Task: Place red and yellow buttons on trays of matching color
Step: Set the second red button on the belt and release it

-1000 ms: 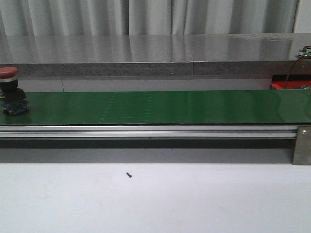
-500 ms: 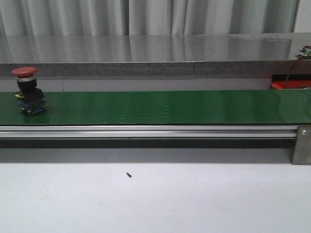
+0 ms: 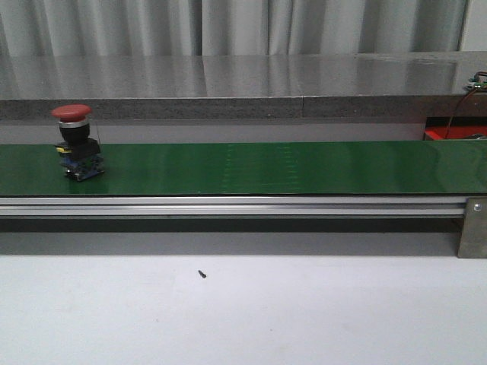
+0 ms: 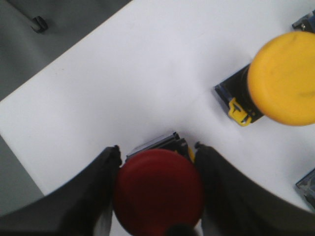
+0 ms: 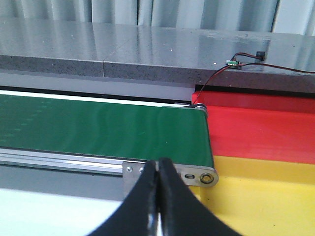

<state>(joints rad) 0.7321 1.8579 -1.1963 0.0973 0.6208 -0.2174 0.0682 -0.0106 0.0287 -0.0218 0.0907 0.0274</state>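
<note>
A red button (image 3: 76, 141) with a black and blue base stands upright on the green belt (image 3: 304, 167), towards its left end. In the left wrist view a second red button (image 4: 158, 191) sits on a white surface, and my left gripper (image 4: 156, 147) is closing on it, one finger at each side of its cap. A yellow button (image 4: 283, 78) stands upright a little beyond. My right gripper (image 5: 158, 164) is shut and empty, in front of the belt's right end. The red tray (image 5: 256, 123) and the yellow tray (image 5: 261, 201) lie just past that end.
The belt's aluminium rail (image 3: 228, 205) runs across the front view, with a grey stone ledge (image 3: 243, 84) behind. A small black screw (image 3: 202, 274) lies on the white table. Corners of other buttons (image 4: 306, 22) show at the left wrist view's edge. Wires (image 5: 241, 59) lie on the ledge.
The red button on the belt has travelled to the right from the far left edge of the front view. Nothing else in that view but the belt has moved.
</note>
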